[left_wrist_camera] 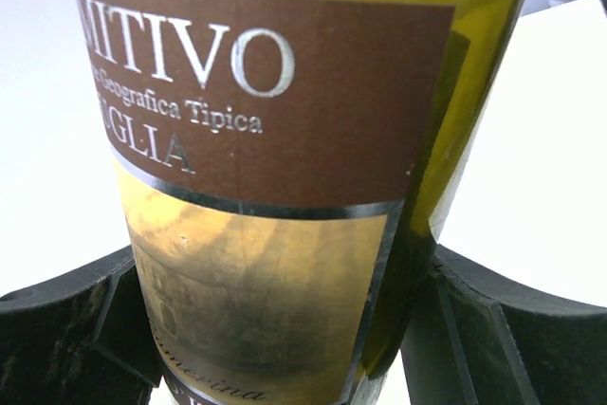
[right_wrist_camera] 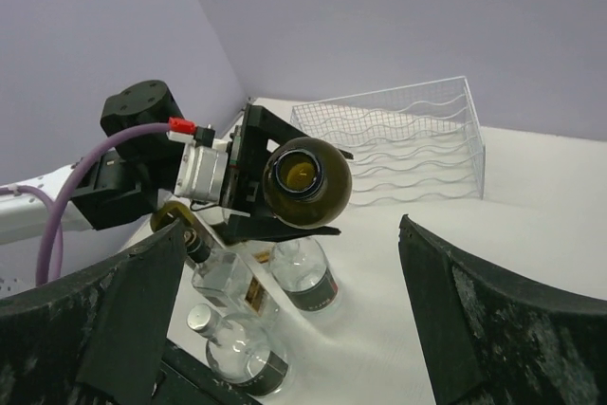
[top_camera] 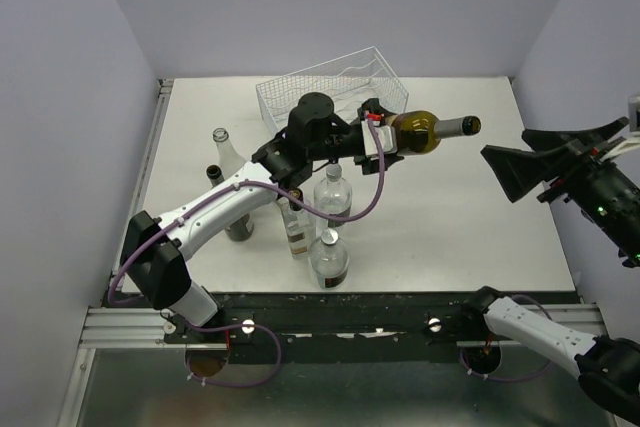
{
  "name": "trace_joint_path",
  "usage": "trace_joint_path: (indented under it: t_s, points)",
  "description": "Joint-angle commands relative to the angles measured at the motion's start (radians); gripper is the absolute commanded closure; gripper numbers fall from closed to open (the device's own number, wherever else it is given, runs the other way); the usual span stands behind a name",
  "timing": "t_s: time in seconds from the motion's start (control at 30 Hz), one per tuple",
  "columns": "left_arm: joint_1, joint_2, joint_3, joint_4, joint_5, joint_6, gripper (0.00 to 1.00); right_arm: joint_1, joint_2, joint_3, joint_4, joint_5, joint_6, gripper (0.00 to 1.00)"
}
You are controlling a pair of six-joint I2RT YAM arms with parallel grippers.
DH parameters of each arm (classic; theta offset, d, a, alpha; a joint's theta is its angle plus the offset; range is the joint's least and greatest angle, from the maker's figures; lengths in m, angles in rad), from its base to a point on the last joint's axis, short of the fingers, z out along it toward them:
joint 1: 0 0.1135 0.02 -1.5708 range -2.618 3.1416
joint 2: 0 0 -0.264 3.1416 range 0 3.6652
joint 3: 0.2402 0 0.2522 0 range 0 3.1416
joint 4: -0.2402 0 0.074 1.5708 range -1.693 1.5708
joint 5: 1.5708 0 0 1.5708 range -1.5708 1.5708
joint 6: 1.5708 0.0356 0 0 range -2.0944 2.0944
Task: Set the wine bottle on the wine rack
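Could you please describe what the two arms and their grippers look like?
The left arm and right arm have white links and black joints. A purple cable loops along the left one, ending in a red fitting. The left gripper and right gripper are black, with broad wedge-shaped fingers.

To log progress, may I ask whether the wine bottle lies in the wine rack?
No, the left tool holds the wine bottle sideways, outside the wine rack.

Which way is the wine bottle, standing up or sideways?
Sideways. The left gripper clamps the wine bottle by its body, neck pointing toward the open right gripper.
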Motion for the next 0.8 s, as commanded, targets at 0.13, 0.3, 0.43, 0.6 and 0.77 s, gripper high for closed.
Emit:
trace_joint_path:
  t_s: [0.13,0.3,0.43,0.6,0.77]
  points:
    - [-0.001,-0.097,-0.114,0.317,-0.015,0.169,1.00,0.004,0.010,0.100,-0.188,0.057,0.009,0.00]
    - [0.000,-0.093,-0.086,0.265,0.031,0.284,1.00,0.004,0.084,0.228,-0.276,0.012,0.002,0.00]
    - [-0.001,-0.080,-0.103,0.280,0.023,0.425,1.00,0.004,0.133,0.277,-0.326,-0.017,-0.003,0.00]
    - [0.000,-0.056,-0.078,0.279,0.049,0.577,1.00,0.004,0.205,0.259,-0.369,-0.032,-0.002,0.00]
    - [-0.006,-0.027,-0.035,0.269,0.045,0.753,1.00,0.004,0.277,0.217,-0.412,-0.040,0.026,0.02]
